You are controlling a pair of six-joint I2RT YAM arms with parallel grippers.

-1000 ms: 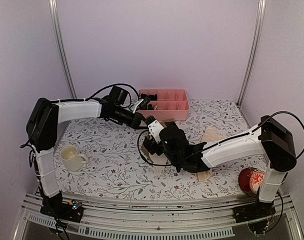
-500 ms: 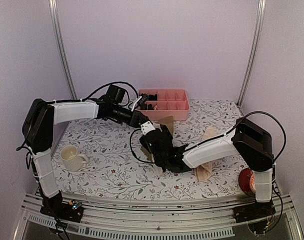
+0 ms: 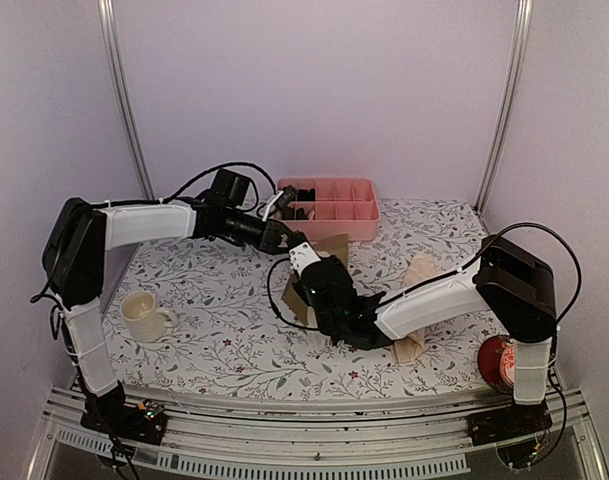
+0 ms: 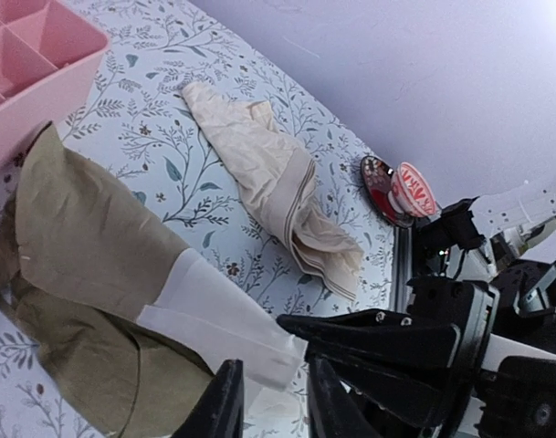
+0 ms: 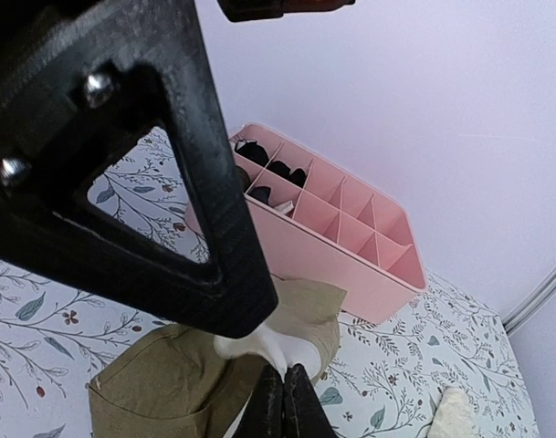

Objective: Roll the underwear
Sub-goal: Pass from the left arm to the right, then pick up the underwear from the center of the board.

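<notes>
The table (image 3: 214, 300), surfaced in a floral print, carries a pink compartment tray (image 3: 356, 231) at its far edge. A cream mug (image 3: 144, 315) stands left and a red patterned bowl (image 3: 498, 362) near right. The olive-brown underwear (image 4: 77, 237) lies centrally, with the peach-beige underwear (image 4: 268, 192) to its right.

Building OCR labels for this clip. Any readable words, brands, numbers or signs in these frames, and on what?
No readable text in any view.
Red-and-white container: painted pattern only, no letters made out.
Mug: plain, no print visible.
Pink tray: no label visible.
Olive-brown underwear and peach underwear: no tag or print visible.
Tablecloth: floral pattern only.
</notes>
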